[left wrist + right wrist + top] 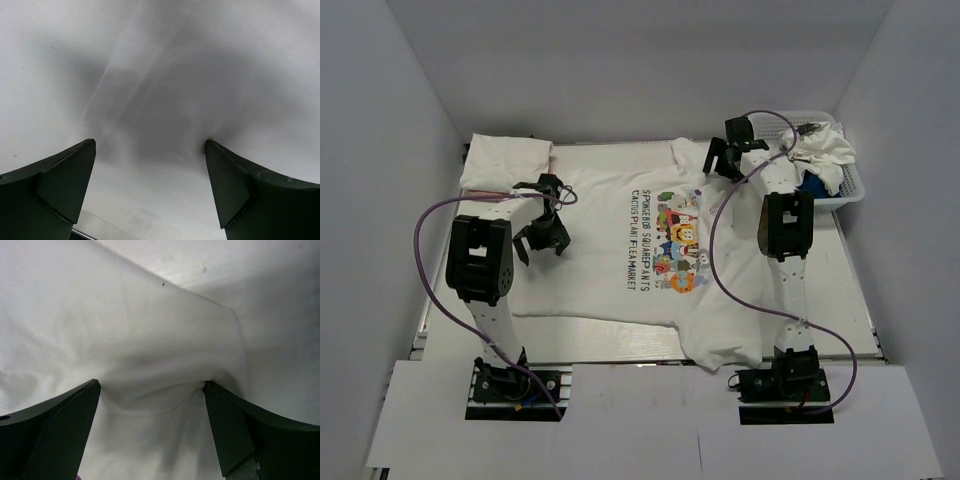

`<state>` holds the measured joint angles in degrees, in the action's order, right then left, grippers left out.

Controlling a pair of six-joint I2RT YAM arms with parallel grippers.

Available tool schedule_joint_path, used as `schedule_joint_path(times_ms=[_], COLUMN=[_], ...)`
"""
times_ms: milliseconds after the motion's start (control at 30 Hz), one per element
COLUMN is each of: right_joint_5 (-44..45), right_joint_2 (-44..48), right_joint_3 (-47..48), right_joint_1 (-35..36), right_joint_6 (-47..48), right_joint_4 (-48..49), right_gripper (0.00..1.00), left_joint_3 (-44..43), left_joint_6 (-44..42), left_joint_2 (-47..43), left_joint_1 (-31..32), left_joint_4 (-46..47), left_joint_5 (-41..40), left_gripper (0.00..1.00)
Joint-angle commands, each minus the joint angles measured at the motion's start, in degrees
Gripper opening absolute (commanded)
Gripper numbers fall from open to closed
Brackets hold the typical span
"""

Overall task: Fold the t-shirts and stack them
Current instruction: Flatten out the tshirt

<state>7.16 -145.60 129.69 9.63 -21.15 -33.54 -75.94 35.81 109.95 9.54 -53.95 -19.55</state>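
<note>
I see the printed t-shirt (660,240) spread flat, chest up, across the middle of the table (835,295). My left gripper (542,243) hangs over its left side with fingers wide apart, holding nothing. My right gripper (723,160) is at the far right sleeve, equally spread; cloth puckers between the tips, unpinched. Far right, a basket (842,203) holds crumpled white shirts (825,150) and something blue (812,186). A folded shirt (505,160) lies far left.

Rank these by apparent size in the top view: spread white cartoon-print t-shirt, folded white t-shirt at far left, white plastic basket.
1. Spread white cartoon-print t-shirt, by far the largest.
2-3. White plastic basket and folded white t-shirt look nearly alike. The basket is partly hidden, so I will not rank them.
</note>
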Motion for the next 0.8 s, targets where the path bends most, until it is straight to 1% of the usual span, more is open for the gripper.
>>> schedule_joint_path(times_ms=[0,33,100,133,233,333,400,433,467,500,600,667,700,733,767], right_joint_5=[-0.9,-3.6,-5.7,-5.4,-3.0,-5.1,-6.5,-9.6,-10.3,-10.8,-13.7,-15.1,-13.9,-12.8,-11.2], right_joint_2=[-4.1,-4.4,-5.1,-5.3,-5.7,-3.9,-0.4,0.5,1.4,4.7,10.2,13.3,14.5,19.0,20.9], right_joint_3=[2.4,2.8,3.4,3.6,4.4,3.9,2.9,2.9,2.9,2.8,2.0,1.2,0.2,-4.2,-6.4], right_joint_1=[-1.4,-1.5,-1.9,-1.7,-1.7,-1.9,-1.3,-0.6,-0.4,-0.1,1.9,4.0,4.9,5.7,6.1], right_joint_6=[2.7,2.6,4.0,4.4,7.8,11.6,16.3,18.4,19.3,19.6,20.7,22.6,21.9,19.0,15.1], right_joint_4=[9.6,11.1,13.6,15.6,16.0,16.8,17.9,18.0,18.2,18.3,18.7,15.7,14.7,12.2,9.7], right_gripper=[0.90,0.90,0.90,0.90,0.90,0.90,0.90,0.90,0.90,0.90,0.90,0.90,0.90,0.90,0.90], left_joint_3=[0.5,0.5,0.5,1.4,1.4,2.5,1.2,0.5,-1.3,-2.2,-5.4,-7.7,-8.4,-9.2,-10.8], left_joint_6=[-0.5,-0.5,-0.5,-0.5,-0.5,-1.0,-1.6,-1.6,-1.6,-2.4,-2.4,-2.4,-2.9,-2.9,-3.6], left_joint_2=[2.1,2.1,1.5,1.5,0.4,-1.5,-2.0,-3.5,-3.5,-4.5,-5.0,-5.6,-6.1,-6.7,-6.7], left_joint_1=[-0.4,-0.4,-0.4,-0.4,-0.4,-0.4,-0.4,0.4,0.4,0.4,0.9,0.9,0.9,0.9,0.9], left_joint_4=[-1.9,-1.9,-2.5,-3.0,-4.3,-4.8,-4.9,-4.8,-3.5,-3.5,-1.4,-1.4,-1.4,-1.4,-0.9], left_joint_5=[-5.0,-5.5,-6.2,-6.2,-6.7,-5.3,-3.2,-2.6,-1.6,-0.8,1.3,2.1,2.1,2.7,2.7], left_gripper=[1.00,1.00,1.00,1.00,1.00,1.00,1.00,1.00,1.00,1.00,1.00,1.00,1.00,1.00,1.00])
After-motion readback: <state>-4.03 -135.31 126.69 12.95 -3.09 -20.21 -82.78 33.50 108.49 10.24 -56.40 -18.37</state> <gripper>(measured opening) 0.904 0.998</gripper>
